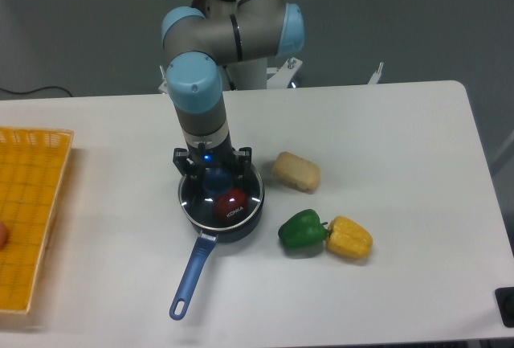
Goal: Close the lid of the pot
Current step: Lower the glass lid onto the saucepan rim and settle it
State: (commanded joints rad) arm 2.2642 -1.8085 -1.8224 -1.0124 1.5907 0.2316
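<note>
The dark pot [241,227] stands in the middle of the table, its long blue handle [191,280] pointing to the front left. The glass lid [189,197] lies flat on the pot, its metal rim lining up with the pot's rim. White lettering shows on the glass over a red object [231,202] inside the pot. The lid's blue knob [215,179] sits at its centre. My gripper [214,176] points straight down over the knob, with its fingers spread on either side of it. It looks open.
A beige bread-like piece [296,171] lies right of the pot. A green pepper [303,231] and a yellow pepper [348,237] lie to the front right. A yellow basket [28,211] stands at the left edge.
</note>
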